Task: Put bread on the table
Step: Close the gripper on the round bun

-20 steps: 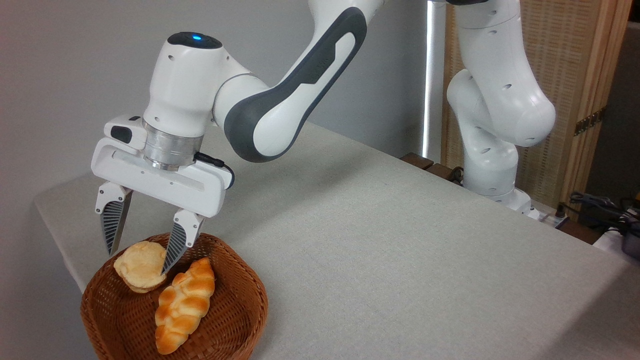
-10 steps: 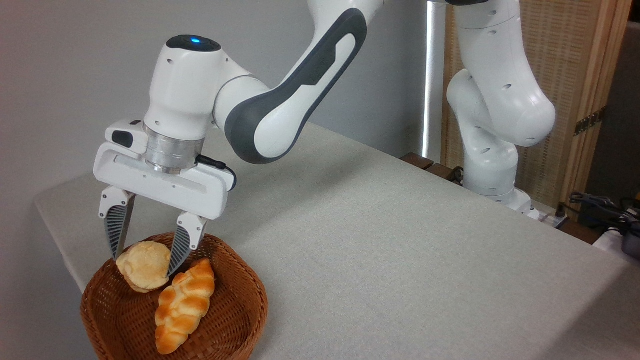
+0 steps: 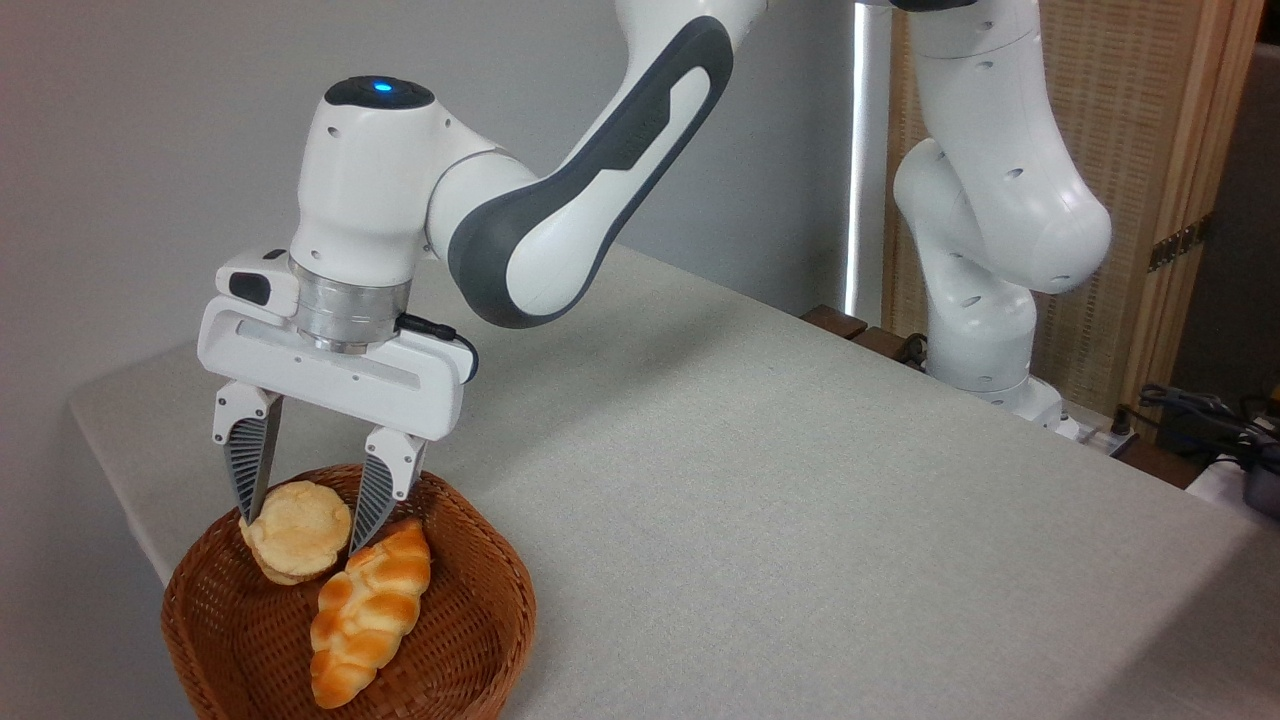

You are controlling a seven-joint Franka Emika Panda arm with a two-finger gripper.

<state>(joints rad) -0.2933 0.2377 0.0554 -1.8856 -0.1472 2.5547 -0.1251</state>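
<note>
Now the gripper (image 3: 303, 530) is still wide open over the bread (image 3: 297, 529). 1 second ago the 2 ribbed fingers stood wide, the right one touching the bun's edge and the left one close beside it; half a second ago they were just as wide; at this moment both tips are at the bun's sides, 1 on each flank. Not yet clenched on the bun, then, as far as I can judge from where I stand. The wrist has also shifted a little to the right and down across these moments.

Position: the bun is inside the wicker basket (image 3: 470, 640), tilted, its pale crackled top facing the camera and a darker edge showing underneath. It leans near the upper left of the basket, just beside the braided loaf (image 3: 368, 612). It is still resting on the weave.

Meaning for the task: the grasp, lifting out and carrying to the table (image 3: 760, 500) are not yet done. The right fingertip sits very near the loaf's upper end, so a lift could nudge it.

Count: 1 arm, 1 gripper with 2 fingers, 1 round bun, 1 braided loaf, 1 basket, 1 cloth-covered table.
</note>
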